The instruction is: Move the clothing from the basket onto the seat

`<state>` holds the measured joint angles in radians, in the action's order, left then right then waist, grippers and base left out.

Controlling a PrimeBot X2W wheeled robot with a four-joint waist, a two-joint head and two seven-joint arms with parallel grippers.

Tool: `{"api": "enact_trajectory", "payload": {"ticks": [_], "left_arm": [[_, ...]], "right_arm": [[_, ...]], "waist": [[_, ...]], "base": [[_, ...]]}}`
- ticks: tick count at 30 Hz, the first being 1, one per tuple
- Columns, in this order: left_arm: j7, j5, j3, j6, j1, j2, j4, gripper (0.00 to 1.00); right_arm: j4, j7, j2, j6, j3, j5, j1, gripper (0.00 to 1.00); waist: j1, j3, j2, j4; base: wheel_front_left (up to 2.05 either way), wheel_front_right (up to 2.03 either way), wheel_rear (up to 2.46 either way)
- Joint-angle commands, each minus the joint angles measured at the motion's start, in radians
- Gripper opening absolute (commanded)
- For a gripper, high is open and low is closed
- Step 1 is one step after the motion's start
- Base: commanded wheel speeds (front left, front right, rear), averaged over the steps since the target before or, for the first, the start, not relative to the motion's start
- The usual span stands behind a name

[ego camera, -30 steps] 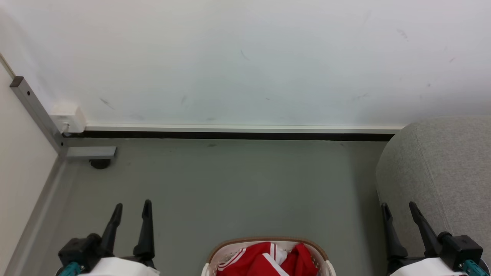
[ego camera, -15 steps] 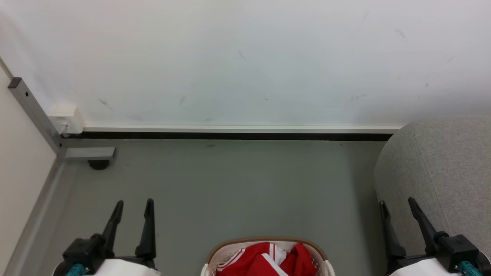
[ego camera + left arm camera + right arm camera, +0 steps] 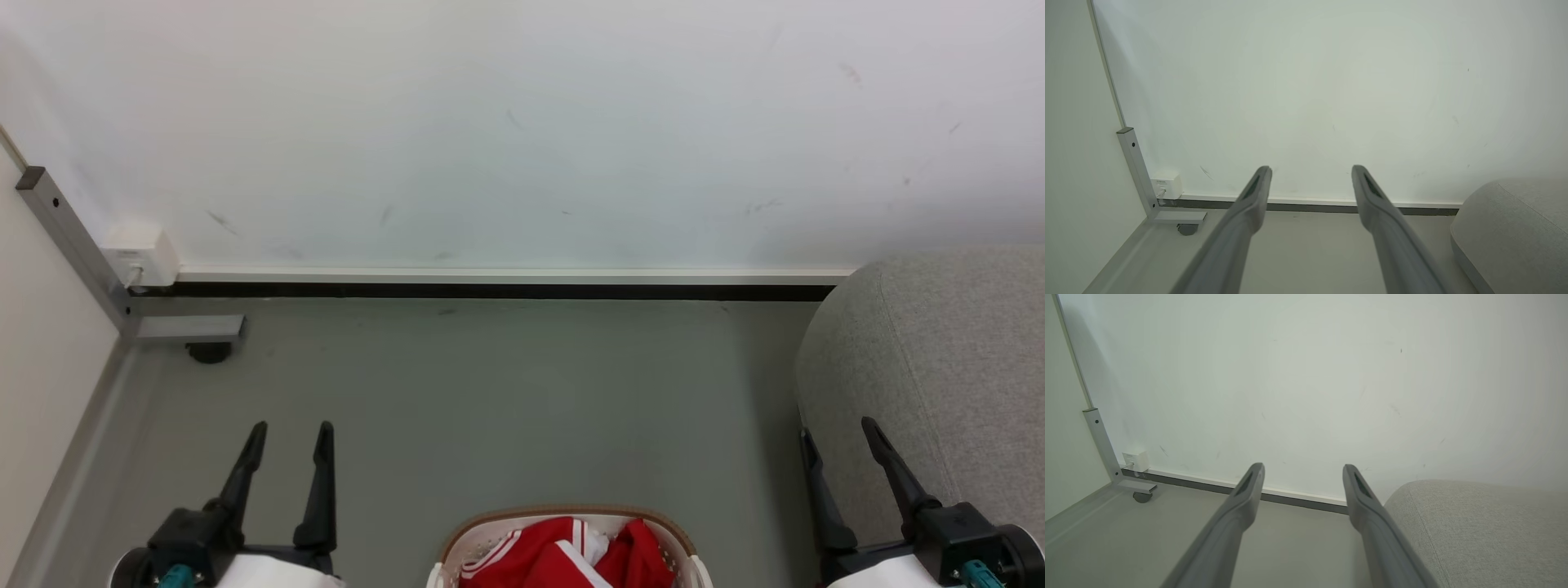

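Red clothing [image 3: 563, 562] with white stripes lies in the white basket [image 3: 478, 542] with a brown rim, at the bottom middle of the head view. The light grey seat [image 3: 939, 359] rises at the right; its rounded corner also shows in the left wrist view [image 3: 1506, 228] and the right wrist view [image 3: 1478, 526]. My left gripper [image 3: 292, 431] hangs open left of the basket, nothing between its fingers [image 3: 1251, 196]. My right gripper [image 3: 837, 429] is open beside the seat's front corner, its fingers [image 3: 1359, 494] empty.
A white wall [image 3: 522, 131] with a dark baseboard [image 3: 490, 289] closes the far side of the grey floor [image 3: 490, 392]. At the left a metal post [image 3: 73, 245] on a castor [image 3: 210, 352] and a small white box [image 3: 143, 249] stand by a pale panel.
Both grippers have drifted slightly, the left to the right and the right to the left and up in the head view. The basket and clothing have not moved.
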<state>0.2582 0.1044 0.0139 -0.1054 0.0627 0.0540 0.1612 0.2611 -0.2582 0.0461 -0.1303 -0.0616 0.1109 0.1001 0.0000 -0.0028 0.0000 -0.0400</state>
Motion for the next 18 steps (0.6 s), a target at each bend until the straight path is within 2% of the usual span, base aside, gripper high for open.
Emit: {"api": "enact_trajectory", "payload": {"ticks": [1, 18], "left_arm": [[0.009, -0.028, 0.004, -0.005, 0.003, 0.003, -0.004, 1.00], [0.007, -0.017, 0.016, -0.016, 0.008, -0.001, 0.006, 1.00]], "right_arm": [[-0.002, -0.010, 0.008, -0.001, -0.002, -0.018, 0.007, 1.00], [0.003, -0.006, 0.007, -0.001, -0.006, -0.007, 0.010, 1.00]], "waist": [[0.0000, 0.000, 0.0000, 0.000], [0.0000, -0.001, 0.0000, -0.001]], "base": [[0.00, 0.00, 0.00], [0.00, 0.00, 0.00]]}}
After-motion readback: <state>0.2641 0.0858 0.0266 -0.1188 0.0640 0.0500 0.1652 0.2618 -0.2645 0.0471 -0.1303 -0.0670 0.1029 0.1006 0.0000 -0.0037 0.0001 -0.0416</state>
